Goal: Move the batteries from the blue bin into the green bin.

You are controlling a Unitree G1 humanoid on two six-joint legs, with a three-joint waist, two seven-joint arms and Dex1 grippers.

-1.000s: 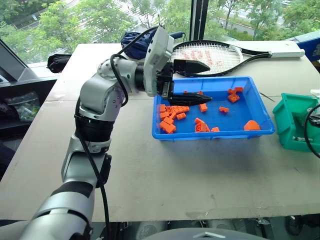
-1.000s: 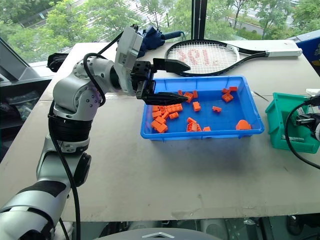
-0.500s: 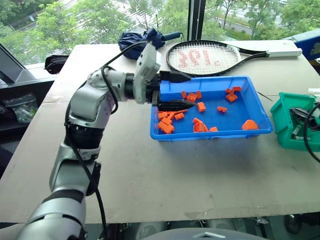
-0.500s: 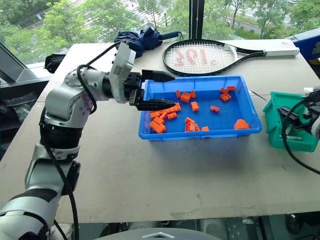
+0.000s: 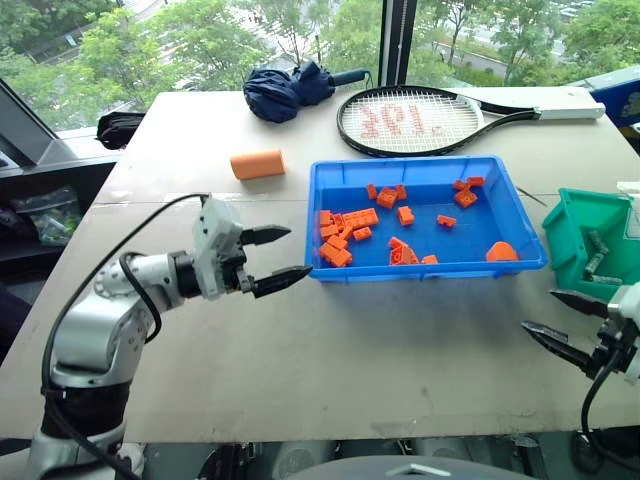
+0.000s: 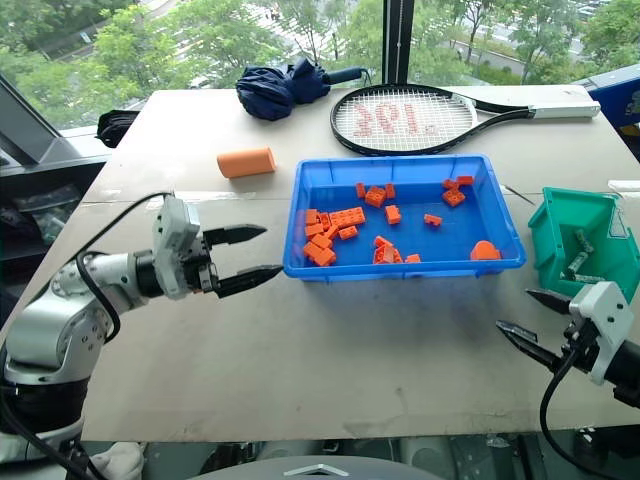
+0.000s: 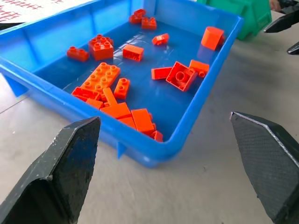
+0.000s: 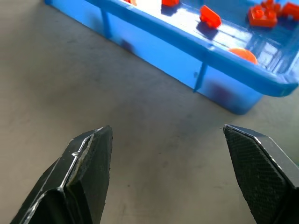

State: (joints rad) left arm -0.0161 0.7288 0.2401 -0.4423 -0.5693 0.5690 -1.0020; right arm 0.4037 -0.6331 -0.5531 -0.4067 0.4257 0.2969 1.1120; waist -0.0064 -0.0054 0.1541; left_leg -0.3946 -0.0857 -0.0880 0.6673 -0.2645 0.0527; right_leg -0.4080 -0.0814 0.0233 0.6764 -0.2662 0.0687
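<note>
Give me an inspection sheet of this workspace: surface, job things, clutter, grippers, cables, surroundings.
Surface: grey table, scuffed.
Job's things: blue bin holds orange bricks, no batteries seen in it; green bin holds batteries.
Clutter: racket, folded blue umbrella, orange cylinder, black bag.
Grippers: left gripper open, empty, beside the blue bin; right gripper open, empty, near the green bin.
Cables: black cables along both arms.
Surroundings: windows, trees outside.
</note>
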